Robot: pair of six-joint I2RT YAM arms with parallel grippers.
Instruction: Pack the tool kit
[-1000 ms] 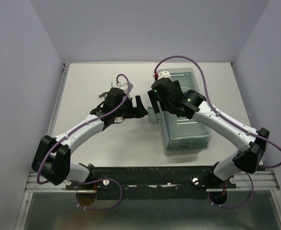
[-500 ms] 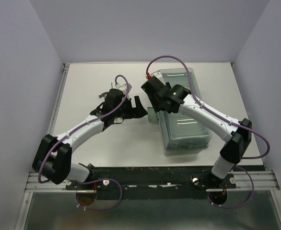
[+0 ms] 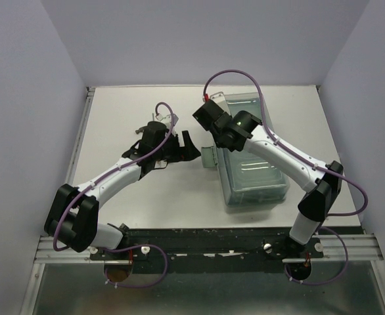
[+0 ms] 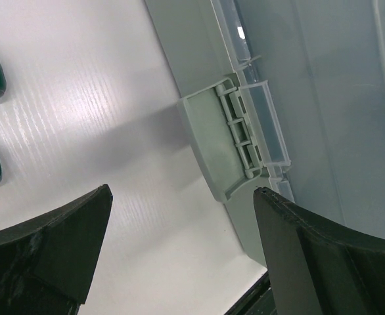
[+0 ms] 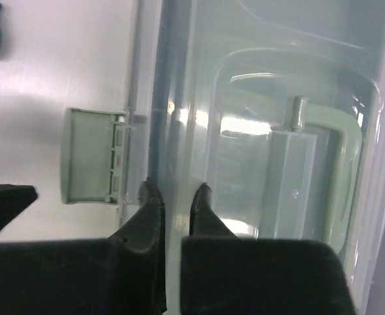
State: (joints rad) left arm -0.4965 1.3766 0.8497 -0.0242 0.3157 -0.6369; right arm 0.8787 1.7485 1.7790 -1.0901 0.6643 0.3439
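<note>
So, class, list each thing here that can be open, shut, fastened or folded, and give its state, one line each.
Toolbox lid: closed down.
Side latch: unfastened, swung outward.
Carry handle: folded flat in the lid's recess.
Left end effector: open, empty, facing the latch.
Right end effector: shut, tips at the lid's edge beside the latch.

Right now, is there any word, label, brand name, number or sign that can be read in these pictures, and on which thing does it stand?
No text can be read in any view.
The toolbox: its translucent lid, latch and handle show no print, label or number.
The left gripper and right gripper: plain black fingers, no marking that shows.
</note>
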